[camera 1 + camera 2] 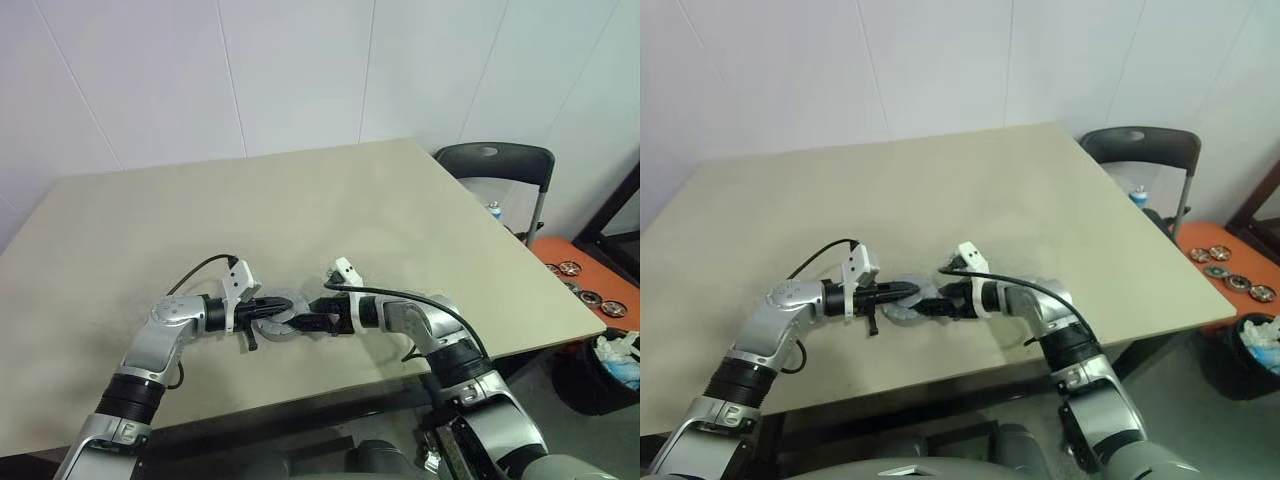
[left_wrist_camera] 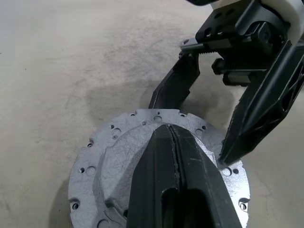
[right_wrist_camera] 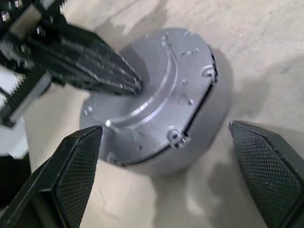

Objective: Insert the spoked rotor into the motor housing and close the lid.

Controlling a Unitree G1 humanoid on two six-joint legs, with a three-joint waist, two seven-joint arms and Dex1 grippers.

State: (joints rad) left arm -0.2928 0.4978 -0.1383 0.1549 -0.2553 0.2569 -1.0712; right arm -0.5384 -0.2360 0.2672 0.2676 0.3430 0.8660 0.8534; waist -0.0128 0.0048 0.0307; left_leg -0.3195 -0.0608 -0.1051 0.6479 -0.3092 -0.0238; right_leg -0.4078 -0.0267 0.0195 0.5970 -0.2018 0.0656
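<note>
The left gripper (image 2: pixel 173 142) has its two black fingers (image 2: pixel 156 175) clenched tight together, tips resting on top of the lid (image 2: pixel 114 156) near its middle, grasping nothing. The right gripper (image 3: pixel 166 142) has its two fingers (image 3: pixel 71 175) spread wide, one on each side of the motor housing (image 3: pixel 190 156), not clamped on it.

One lid and one motor housing are in view. The lid, silver-grey with small holes round its rim, sits on the housing, tilted so a dark gap shows along one edge. The stack stands near the front edge of the beige counter (image 1: pixel 300 200), between the two grippers.

Beyond the counter on the right are one dark chair (image 1: pixel 495 165) and an orange tray (image 1: pixel 590 285) holding several round parts, too small to count surely.
</note>
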